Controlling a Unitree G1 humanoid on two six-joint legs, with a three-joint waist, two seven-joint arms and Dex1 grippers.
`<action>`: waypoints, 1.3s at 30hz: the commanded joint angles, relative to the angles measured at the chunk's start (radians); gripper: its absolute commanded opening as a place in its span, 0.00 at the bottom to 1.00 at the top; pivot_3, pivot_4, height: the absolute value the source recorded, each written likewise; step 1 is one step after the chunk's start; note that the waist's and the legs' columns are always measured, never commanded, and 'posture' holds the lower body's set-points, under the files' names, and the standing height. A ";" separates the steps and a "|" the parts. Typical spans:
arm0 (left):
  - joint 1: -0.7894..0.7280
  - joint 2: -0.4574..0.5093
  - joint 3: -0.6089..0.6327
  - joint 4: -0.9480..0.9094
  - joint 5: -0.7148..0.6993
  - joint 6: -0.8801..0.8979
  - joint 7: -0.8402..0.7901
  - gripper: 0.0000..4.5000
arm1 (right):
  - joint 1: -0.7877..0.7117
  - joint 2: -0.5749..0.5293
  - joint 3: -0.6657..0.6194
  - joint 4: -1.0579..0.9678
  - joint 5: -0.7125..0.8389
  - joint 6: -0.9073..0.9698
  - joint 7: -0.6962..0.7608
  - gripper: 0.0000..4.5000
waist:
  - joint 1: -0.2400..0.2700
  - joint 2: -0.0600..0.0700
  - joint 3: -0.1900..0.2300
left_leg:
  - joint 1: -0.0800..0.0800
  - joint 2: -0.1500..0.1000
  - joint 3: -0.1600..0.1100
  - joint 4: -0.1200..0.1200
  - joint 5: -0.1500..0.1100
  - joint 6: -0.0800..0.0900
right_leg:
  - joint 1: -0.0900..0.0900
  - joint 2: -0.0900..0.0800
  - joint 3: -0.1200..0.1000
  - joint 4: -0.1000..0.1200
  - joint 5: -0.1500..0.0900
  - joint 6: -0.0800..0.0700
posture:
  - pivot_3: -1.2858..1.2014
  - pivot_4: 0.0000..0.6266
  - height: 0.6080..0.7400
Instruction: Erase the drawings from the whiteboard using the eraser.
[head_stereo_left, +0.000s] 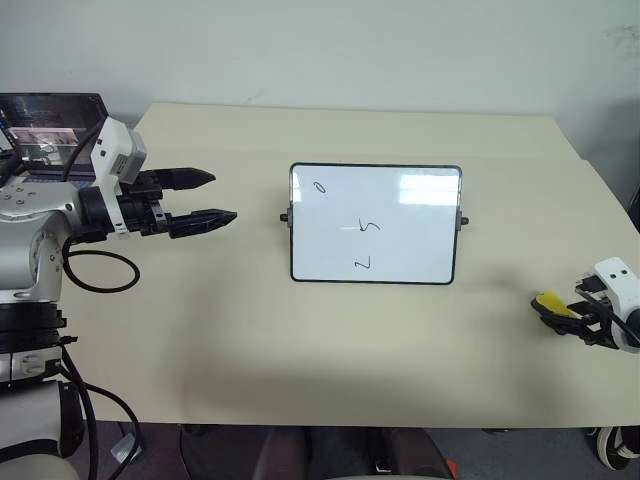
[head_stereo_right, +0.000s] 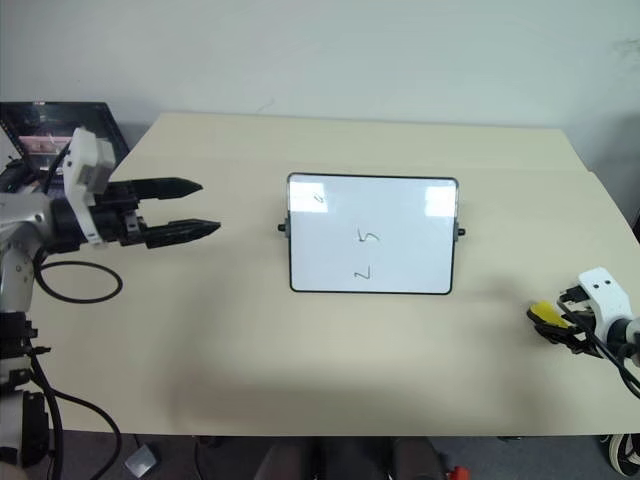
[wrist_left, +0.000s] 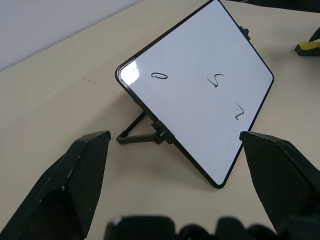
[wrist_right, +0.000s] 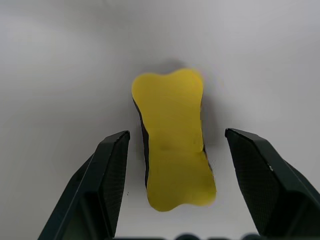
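Observation:
The whiteboard (head_stereo_left: 400, 245) stands propped up on its stand at the middle of the table. It bears three black drawings: an oval (head_stereo_left: 319, 187), a "5" (head_stereo_left: 370, 227) and a "2" (head_stereo_left: 363, 264). The yellow eraser (wrist_right: 172, 115) with a black side lies flat on the table at the right. My right gripper (wrist_right: 176, 134) is open over it, one finger on each side, with a gap to both. My left gripper (head_stereo_left: 224, 196) hovers open and empty left of the board, pointing at it.
A laptop (head_stereo_left: 50, 120) sits at the table's back left corner, behind my left arm. A black cable (head_stereo_left: 100, 275) loops on the table below that arm. The table edge (head_stereo_left: 300, 425) runs close along the front.

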 joint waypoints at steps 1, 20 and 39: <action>-0.011 0.032 0.033 -0.029 -0.004 -0.004 0.002 1.00 | -0.012 -0.007 -0.007 0.008 -0.008 -0.022 0.004 0.70 | 0.000 0.000 0.000 | 0.000 0.000 0.000 0.000 0.000 0.000 | 0.000 0.000 0.000 0.000 0.000 0.000 | 0.52 0.24 1.00; -0.019 0.031 0.031 -0.029 -0.007 -0.001 0.002 1.00 | -0.037 -0.014 -0.055 -0.032 0.020 -0.019 -0.001 0.21 | 0.000 0.000 0.000 | 0.000 0.000 0.000 0.000 0.000 0.000 | 0.000 0.000 0.000 0.000 0.000 0.000 | 0.52 0.24 1.00; 0.000 0.087 0.049 -0.021 -0.022 0.009 -0.033 1.00 | -0.401 -0.054 0.047 -0.375 0.089 -0.013 0.020 0.21 | -0.004 0.001 0.000 | 0.001 0.001 0.000 0.000 0.000 0.000 | 0.000 0.000 0.000 0.001 0.000 0.000 | 0.52 0.24 1.00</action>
